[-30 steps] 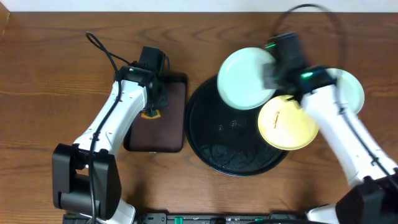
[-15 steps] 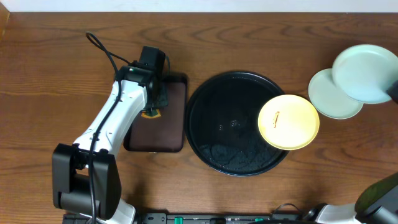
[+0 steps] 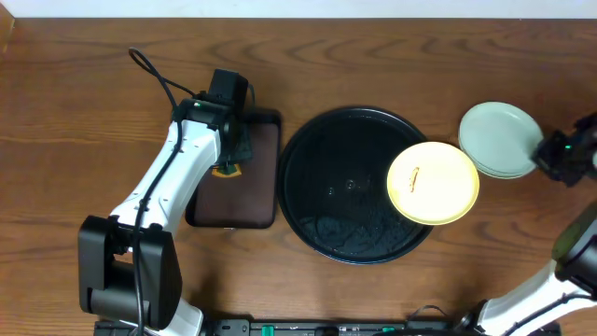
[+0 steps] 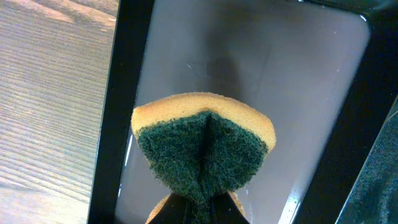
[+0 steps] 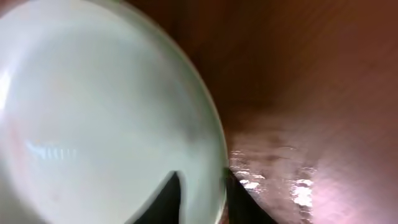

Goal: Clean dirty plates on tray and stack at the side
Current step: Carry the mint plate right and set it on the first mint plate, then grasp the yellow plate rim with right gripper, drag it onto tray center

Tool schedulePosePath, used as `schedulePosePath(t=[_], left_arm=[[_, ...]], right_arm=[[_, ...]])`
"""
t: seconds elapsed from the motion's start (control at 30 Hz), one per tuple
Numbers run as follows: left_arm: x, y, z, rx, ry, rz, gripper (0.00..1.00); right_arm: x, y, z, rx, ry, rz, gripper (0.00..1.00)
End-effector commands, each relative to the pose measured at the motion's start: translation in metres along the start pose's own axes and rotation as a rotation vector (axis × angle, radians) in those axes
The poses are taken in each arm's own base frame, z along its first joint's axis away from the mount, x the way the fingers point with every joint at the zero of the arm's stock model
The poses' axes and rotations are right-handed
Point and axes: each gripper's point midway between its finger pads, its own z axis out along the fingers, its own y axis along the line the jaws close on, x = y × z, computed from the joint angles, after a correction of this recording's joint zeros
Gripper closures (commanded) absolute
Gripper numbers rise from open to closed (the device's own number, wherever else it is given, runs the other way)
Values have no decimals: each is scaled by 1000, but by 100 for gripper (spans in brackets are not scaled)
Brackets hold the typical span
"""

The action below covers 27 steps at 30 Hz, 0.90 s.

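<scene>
The black round tray (image 3: 345,219) lies mid-table. The pale yellow plate (image 3: 433,182), with a small dark smear, rests on the tray's right side, overhanging the rim. Two mint-blue plates (image 3: 496,138) are stacked on the table right of the tray. My right gripper (image 3: 550,156) is at the stack's right edge. In the right wrist view its fingers (image 5: 202,196) are opening at the rim of the top mint-blue plate (image 5: 93,124). My left gripper (image 3: 229,154) is shut on a yellow-and-green sponge (image 4: 205,149), holding it over the brown rectangular tray (image 4: 298,93).
The dark brown rectangular tray (image 3: 256,201) lies just left of the black tray. A black cable (image 3: 154,75) runs along the left arm. The table's right edge is close to the plate stack.
My right gripper carried a mint-blue plate from over the black tray to the right and set it down on the other mint-blue plate. The left arm has not moved.
</scene>
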Motion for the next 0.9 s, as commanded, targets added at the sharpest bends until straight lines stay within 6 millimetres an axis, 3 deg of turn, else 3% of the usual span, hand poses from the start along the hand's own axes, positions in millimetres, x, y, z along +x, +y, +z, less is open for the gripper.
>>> schedulePosePath(t=[0.0,0.1,0.2,0.3,0.43,0.6,0.73,0.8,0.87], left_arm=[[3,1,3,-7,11,11,91],[3,1,3,-7,11,11,92],[3,1,3,-7,11,11,92],[4,2,3,-8,15,12,92],[6,2,3,-11,21,13,92],[6,2,3,-11,21,13,92],[8,-3,3,21,35,13,92],[8,-4,3,27,37,13,92],[8,-4,3,27,37,13,92]], right_arm=[[-6,27,-16,-50,-31,-59,68],[-16,41,-56,-61,-83,-92,65],[-15,56,-117,-66,-134,-114,60],[22,60,-180,-25,-128,-141,60],[68,44,-214,127,-118,-177,64],[108,49,-205,133,-79,-242,68],[130,43,-166,141,-15,-238,68],[145,52,-141,63,44,-240,69],[146,53,-124,60,37,-257,72]])
